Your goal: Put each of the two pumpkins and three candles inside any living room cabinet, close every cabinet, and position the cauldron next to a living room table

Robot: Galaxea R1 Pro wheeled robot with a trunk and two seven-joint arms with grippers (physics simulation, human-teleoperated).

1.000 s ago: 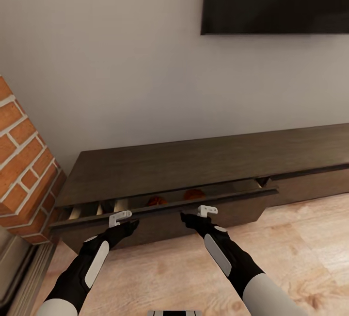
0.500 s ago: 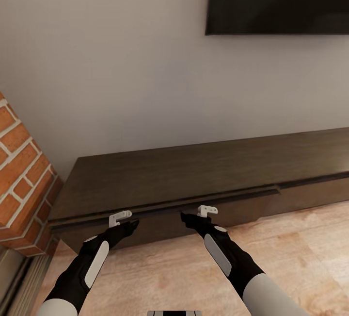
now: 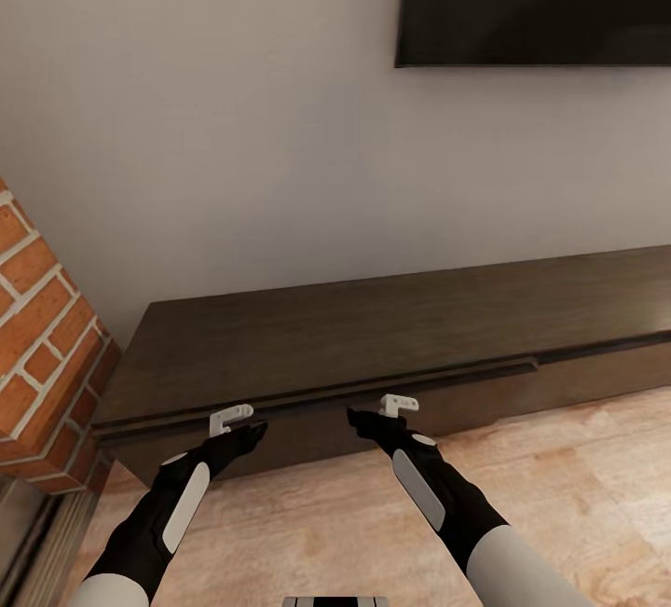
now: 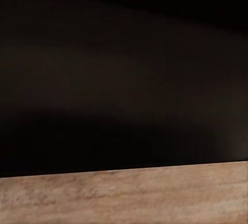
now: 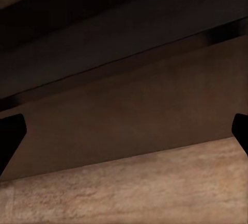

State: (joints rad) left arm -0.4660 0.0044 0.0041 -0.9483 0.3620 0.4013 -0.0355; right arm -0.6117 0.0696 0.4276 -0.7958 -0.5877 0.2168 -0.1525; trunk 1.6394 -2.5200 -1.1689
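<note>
Both arms reach forward and low toward the long dark brown cabinet [image 3: 373, 337] that stands against the grey wall under the black television [image 3: 540, 1], with a brick column [image 3: 42, 327] at its left end. The left claw [image 3: 250, 427] and the right claw [image 3: 359, 418] sit at the upper edge of the wide handle-less drawer front [image 3: 308, 430], side by side and well apart along it, which looks like a placement for pushing evenly on a broad panel so it slides in square rather than skewing. The drawer front now stands slightly proud of the cabinet face, only a thin dark seam showing under the top slab, so the drawer reads as nearly but not fully closed. No pumpkin or candle is on view here; if they are stowed, they are behind that nearly shut front, which cannot be checked. In the right wrist view two dark fingertips [image 5: 10, 136] stand at opposite edges of the picture, so the right claw is spread wide and grips nothing, facing the brown panel [image 5: 134, 110] above the wood floor [image 5: 124, 193]. The left wrist view gives dark cabinet face [image 4: 124, 79] over floor without fingers, so I cannot tell how far the left claw is open; it appears to hold nothing.
</note>
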